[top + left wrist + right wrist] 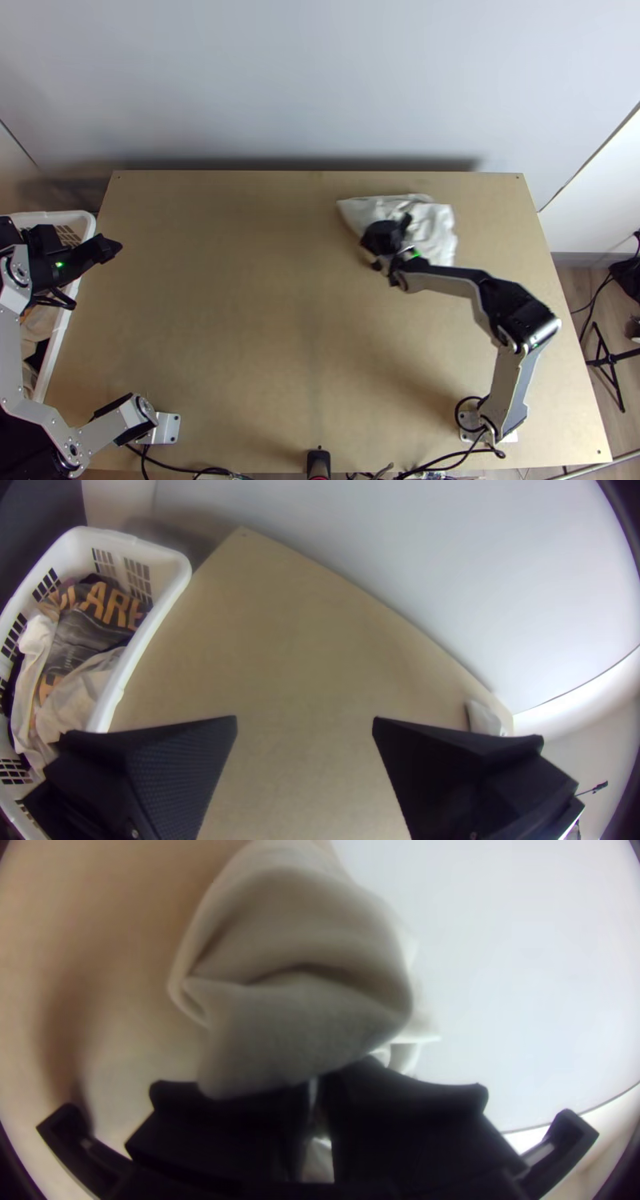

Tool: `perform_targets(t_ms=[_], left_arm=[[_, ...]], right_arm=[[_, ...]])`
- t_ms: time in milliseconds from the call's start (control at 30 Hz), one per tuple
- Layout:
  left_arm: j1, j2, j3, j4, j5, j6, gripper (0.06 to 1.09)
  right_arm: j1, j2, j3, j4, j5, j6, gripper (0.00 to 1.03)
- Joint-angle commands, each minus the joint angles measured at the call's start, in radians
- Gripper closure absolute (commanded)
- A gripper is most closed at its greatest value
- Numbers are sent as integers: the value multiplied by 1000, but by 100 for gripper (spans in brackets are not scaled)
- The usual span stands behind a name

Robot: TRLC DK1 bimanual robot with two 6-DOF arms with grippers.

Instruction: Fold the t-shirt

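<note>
T-shirt point(436, 229) bunched, pinched in right tool point(387, 233); left tool point(114, 247) well apart, fingers wide.

1. Left gripper point(113, 246): matt black fingers point(175, 773), finely textured inner face.
2. Basket point(175, 565), beside the left gripper: smooth white plastic, pierced walls.
3. Table point(240, 304), below the left gripper: smooth, low-sheen wood.
4. T-shirt point(436, 232), at the right gripper point(395, 230): soft, matt, creased cloth.
</note>
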Motion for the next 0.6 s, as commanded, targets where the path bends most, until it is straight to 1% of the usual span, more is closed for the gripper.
perform_targets(t_ms=[0,300,567], left_arm=[[-7,1,30,-26,2,0,10],[-22,1,36,-48,2,-2,10],[-24,-5,38,-80,0,-2,10]], right_arm=[[-190,-73,-5,41,-10,-10,96],[-372,-105,27,19,-60,63,96],[-518,-36,42,19,-70,134,96]])
